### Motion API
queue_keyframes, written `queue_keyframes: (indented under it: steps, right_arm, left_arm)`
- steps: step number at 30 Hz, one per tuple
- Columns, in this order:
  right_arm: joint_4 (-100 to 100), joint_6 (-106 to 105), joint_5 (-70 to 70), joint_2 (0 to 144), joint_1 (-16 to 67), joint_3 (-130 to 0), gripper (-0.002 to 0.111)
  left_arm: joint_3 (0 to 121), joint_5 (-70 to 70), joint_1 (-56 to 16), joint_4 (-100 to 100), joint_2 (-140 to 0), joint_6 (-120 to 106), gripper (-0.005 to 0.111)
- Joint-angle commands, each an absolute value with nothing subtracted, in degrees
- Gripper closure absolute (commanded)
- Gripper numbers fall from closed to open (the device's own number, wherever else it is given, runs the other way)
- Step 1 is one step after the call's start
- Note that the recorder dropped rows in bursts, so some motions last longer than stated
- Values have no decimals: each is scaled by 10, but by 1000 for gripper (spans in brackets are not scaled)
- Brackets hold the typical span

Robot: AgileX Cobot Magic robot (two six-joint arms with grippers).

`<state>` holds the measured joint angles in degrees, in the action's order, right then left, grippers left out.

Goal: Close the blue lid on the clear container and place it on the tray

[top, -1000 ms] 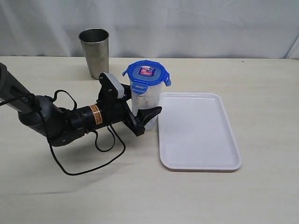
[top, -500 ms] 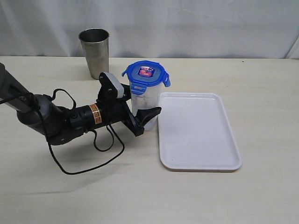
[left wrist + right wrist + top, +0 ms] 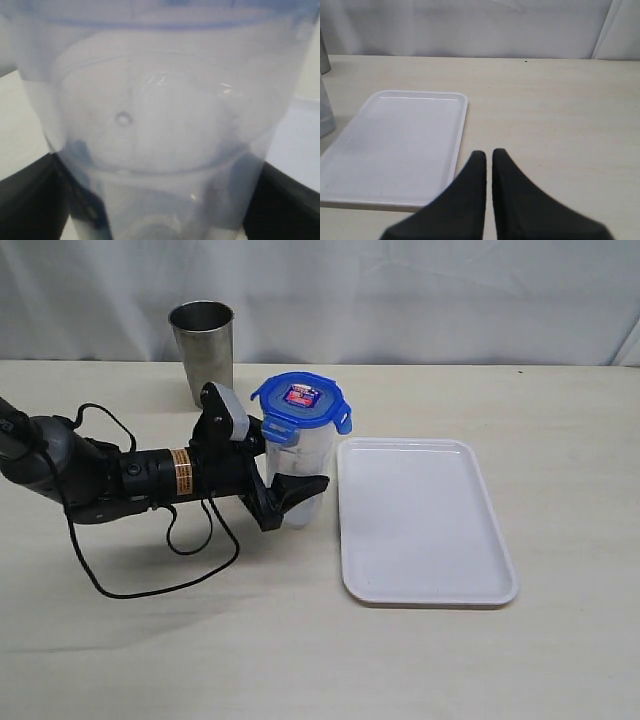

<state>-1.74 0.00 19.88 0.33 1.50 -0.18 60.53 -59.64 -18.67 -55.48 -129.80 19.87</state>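
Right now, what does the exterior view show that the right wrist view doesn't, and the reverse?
Only the exterior: the lid seated on the container, and the left pincer clamped around that container beside the tray. Only the right wrist: the right pincer, shut and empty over the table. Both: the tray, and the container, though just a sliver at the right wrist picture's edge.

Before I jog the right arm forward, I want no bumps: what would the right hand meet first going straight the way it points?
Nothing close, it seems. The shut right hand points over bare table; the tray lies off to one side. Beyond is only the curtain, though depth is unclear.
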Motion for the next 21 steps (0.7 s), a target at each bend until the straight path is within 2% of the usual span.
queue_keyframes:
  steps: [1,6,12,21]
  right_arm:
    - [-17,0,197,0,15,0,104]
    - [-17,0,197,0,15,0,104]
    - [-17,0,197,0,15,0,104]
    - [-17,0,197,0,15,0,104]
  left_arm:
    - [607,-619,-177,-632,-1290,208,107]
    - [607,-700,-148,-672,-1290,206,107]
    - [607,-700,-120,-725,-1290,183,107]
    - [607,-700,-117,-746,-1290,193,107]
